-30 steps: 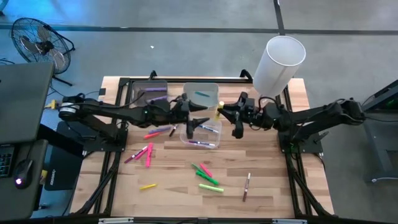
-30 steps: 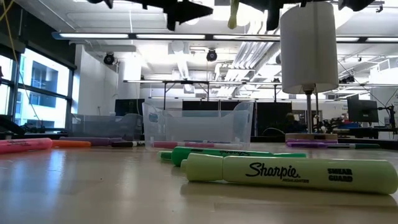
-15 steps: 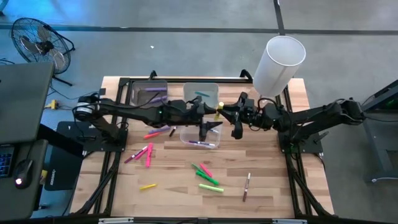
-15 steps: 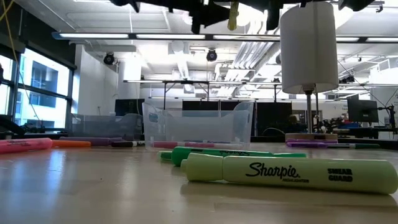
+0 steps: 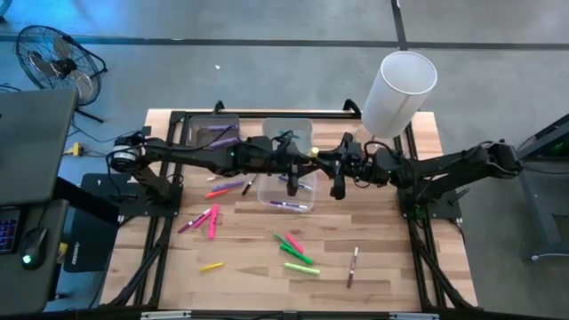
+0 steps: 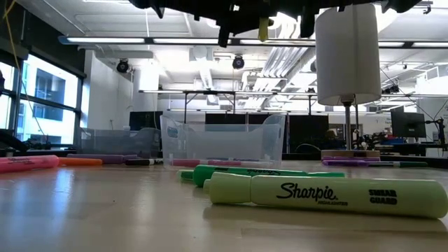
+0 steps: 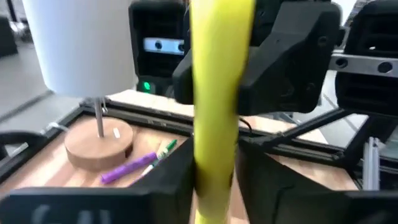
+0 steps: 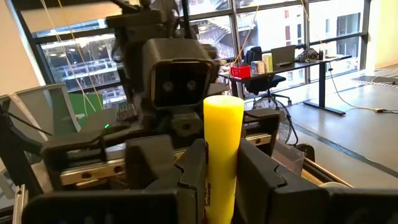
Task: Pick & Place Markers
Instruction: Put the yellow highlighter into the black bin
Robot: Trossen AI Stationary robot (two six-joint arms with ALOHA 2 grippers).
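Above the clear bins [image 5: 286,164], my right jaws [image 8: 214,177] are clamped on a yellow marker [image 8: 222,155], held upright off the worktop [image 5: 382,258]; my left jaws [image 5: 302,164] sit right against that marker, fingers either side; clamped or not, I cannot tell; other markers [image 5: 298,253] lie scattered on the wood; a yellow-green Sharpie [image 6: 329,195] lies nearest the low camera.

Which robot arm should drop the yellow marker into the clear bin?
Probably the left. Both the left gripper and right gripper touch the yellow marker, but the left hangs above the clear bin.
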